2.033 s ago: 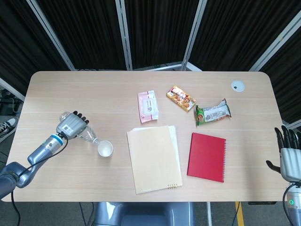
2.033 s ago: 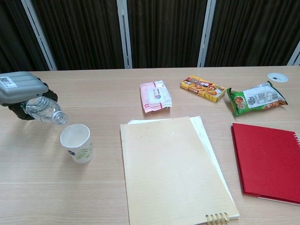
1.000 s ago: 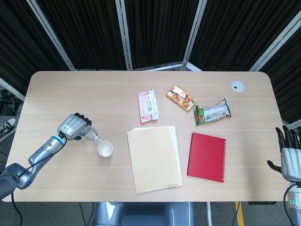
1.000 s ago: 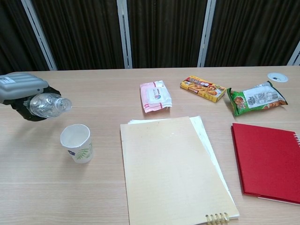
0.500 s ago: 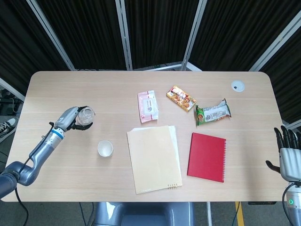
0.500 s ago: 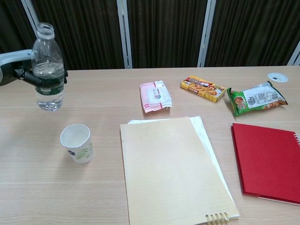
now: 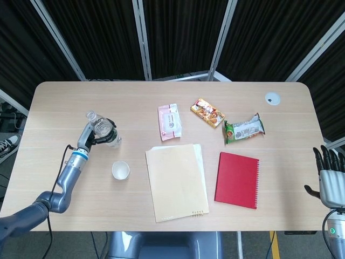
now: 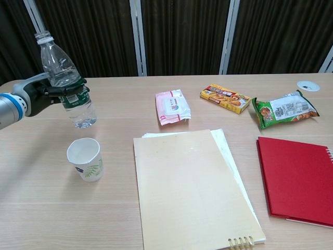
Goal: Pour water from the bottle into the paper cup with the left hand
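Observation:
My left hand (image 8: 49, 91) (image 7: 92, 136) grips a clear plastic water bottle (image 8: 65, 78) (image 7: 102, 129) around its green label. The bottle has no cap, leans slightly with its neck up and to the left, and hangs just above the table behind the paper cup. The white paper cup (image 8: 85, 159) (image 7: 121, 170) with a leaf print stands upright in front of the bottle, apart from it. My right hand (image 7: 330, 175) is at the table's right edge with its fingers spread, holding nothing.
A beige notebook (image 8: 192, 190) lies over white sheets in the middle, and a red notebook (image 8: 299, 179) to its right. Further back lie a pink wipes pack (image 8: 172, 106), an orange snack box (image 8: 225, 98) and a green snack bag (image 8: 283, 110). A white round cap (image 8: 308, 85) sits far right.
The bottle went from tipped over the cup to upright. My left hand then carried it right, to just behind the cup, with a slight lean. The right hand stayed put.

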Controlling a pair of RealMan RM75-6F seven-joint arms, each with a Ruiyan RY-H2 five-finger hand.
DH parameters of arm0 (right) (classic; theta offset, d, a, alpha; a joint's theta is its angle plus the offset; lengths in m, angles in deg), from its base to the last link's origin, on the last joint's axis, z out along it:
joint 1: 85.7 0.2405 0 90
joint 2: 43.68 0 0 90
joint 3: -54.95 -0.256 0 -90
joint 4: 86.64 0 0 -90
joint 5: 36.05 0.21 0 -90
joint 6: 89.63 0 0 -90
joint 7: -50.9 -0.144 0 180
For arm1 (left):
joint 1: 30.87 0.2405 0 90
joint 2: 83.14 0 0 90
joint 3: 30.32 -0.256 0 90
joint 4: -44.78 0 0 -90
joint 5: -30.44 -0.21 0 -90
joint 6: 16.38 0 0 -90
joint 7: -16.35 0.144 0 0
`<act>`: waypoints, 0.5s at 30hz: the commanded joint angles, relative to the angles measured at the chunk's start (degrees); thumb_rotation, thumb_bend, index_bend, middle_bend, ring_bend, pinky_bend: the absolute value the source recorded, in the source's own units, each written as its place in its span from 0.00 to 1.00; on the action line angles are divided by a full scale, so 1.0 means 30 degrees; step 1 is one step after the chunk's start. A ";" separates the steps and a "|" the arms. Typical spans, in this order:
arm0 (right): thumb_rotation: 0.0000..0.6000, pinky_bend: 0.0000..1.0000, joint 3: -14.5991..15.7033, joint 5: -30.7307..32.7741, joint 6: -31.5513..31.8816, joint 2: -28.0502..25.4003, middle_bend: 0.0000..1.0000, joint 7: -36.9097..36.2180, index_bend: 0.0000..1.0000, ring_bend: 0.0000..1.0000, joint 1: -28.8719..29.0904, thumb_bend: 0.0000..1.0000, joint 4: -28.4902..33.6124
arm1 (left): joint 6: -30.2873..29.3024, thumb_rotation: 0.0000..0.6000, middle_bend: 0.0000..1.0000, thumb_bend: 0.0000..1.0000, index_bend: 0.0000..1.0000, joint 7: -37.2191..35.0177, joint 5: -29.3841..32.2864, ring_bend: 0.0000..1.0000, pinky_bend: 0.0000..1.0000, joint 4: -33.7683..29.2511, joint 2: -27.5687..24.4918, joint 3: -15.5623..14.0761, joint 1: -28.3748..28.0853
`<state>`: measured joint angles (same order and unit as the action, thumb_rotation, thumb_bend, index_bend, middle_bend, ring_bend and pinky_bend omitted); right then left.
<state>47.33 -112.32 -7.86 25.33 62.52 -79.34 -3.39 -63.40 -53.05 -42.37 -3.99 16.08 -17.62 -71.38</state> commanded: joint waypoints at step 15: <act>1.00 0.00 0.0119 0.0114 -0.0272 0.0148 0.00 0.0086 0.00 0.00 0.0036 0.00 -0.0232 | 0.0405 1.00 0.52 0.58 0.63 -0.0984 -0.1099 0.34 0.35 0.3170 0.2094 -0.0449 0.0278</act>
<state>47.66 -111.98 -8.65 25.75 62.76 -79.24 -4.08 -62.38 -55.64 -45.31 5.12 22.04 -18.68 -70.63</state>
